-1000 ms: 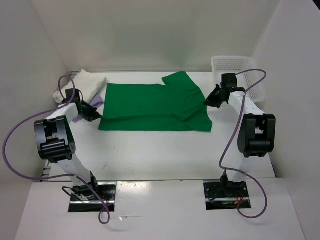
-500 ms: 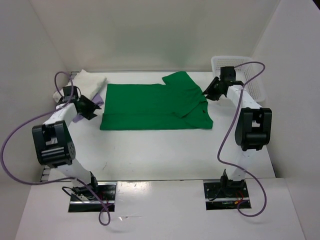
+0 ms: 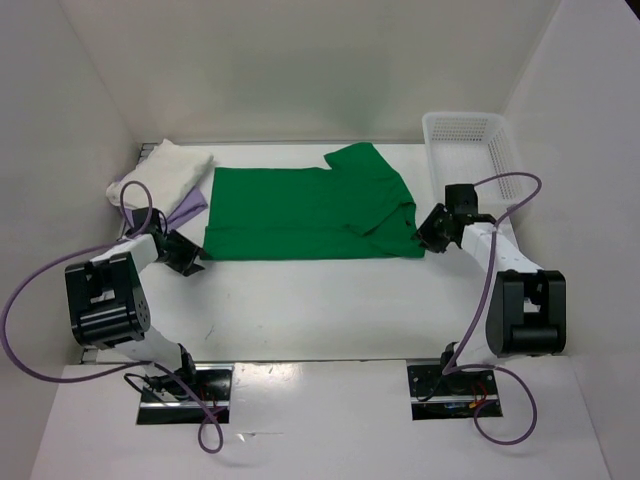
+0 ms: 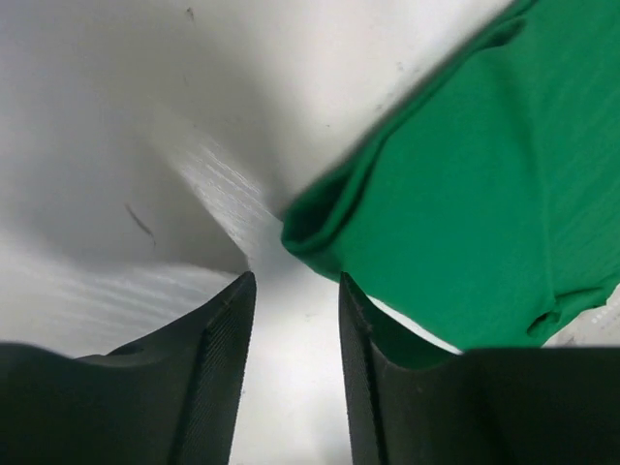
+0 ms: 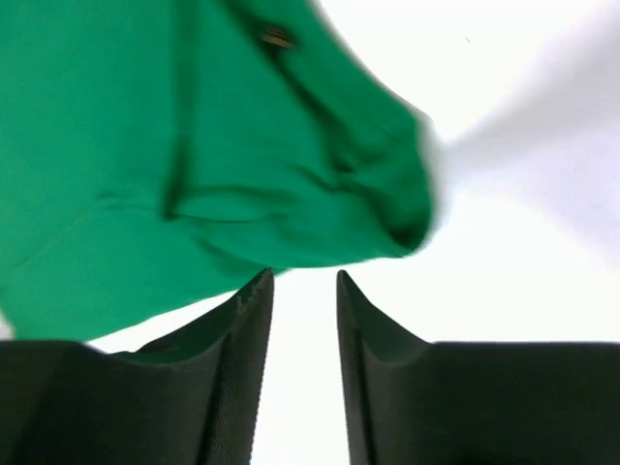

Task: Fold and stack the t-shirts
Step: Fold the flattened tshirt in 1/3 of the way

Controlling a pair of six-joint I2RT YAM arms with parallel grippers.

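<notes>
- Desk (image 3: 320, 300) of white colour carries three shirts and one basket (image 3: 500, 150).
- The green shirt (image 3: 305, 212) lies flat in the middle of the desk, folded into a wide rectangle. One sleeve is turned over onto its right part, and one more piece of it sticks out at the far right corner.
- The cream shirt (image 3: 170, 170) lies as a soft heap in the far left corner.
- The lavender shirt (image 3: 195, 205) is under the cream shirt. Only its edge shows, on the side toward the green shirt. I cannot tell if it touches the green one.
- The basket stands in the far right corner, apart from the green shirt.
- The left fingers (image 4: 213, 378) are low over the desk, just beside the near left corner of the green shirt. They are spread, with only bare desk between them. The folded corner of the shirt is just ahead of the tips and they do not touch it.
- The right fingers (image 5: 232, 368) are just beside the near right corner of the green shirt. They are also spread, with bare desk in the gap. The corner of the shirt is just ahead, a little blurred in the right wrist view.
- No cloth is pinched on either side.
</notes>
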